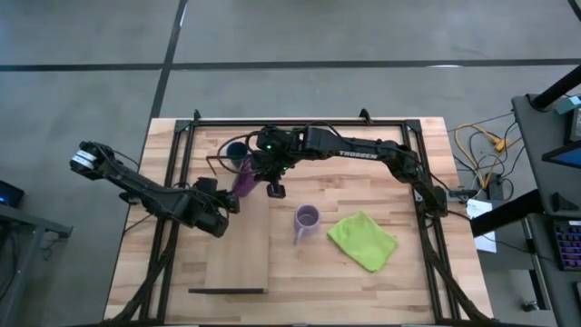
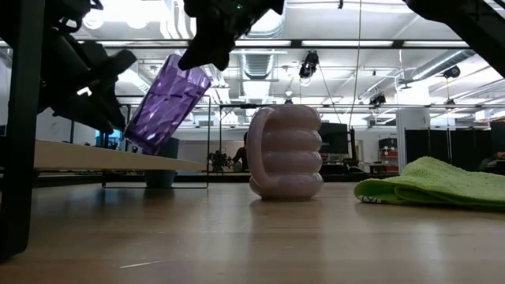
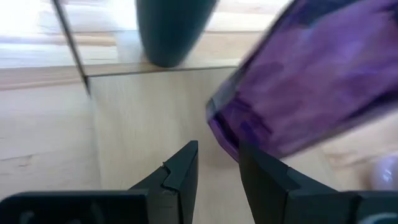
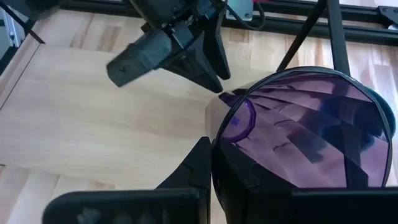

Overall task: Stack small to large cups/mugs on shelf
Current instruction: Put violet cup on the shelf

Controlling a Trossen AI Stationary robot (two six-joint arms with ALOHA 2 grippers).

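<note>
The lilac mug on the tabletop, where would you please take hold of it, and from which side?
Judging by its pose, the lilac mug stands upright and mouth-up beside the shelf, with its handle toward the table's front. A hand could probably come from above and pinch the rim on the side away from the handle, since the ribbed, bulging wall looks harder to hold.

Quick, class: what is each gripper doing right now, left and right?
Left gripper: open, holding nothing, beside the tumbler's base.
Right gripper: shut on the purple tumbler, holding it tilted above the shelf.
</note>
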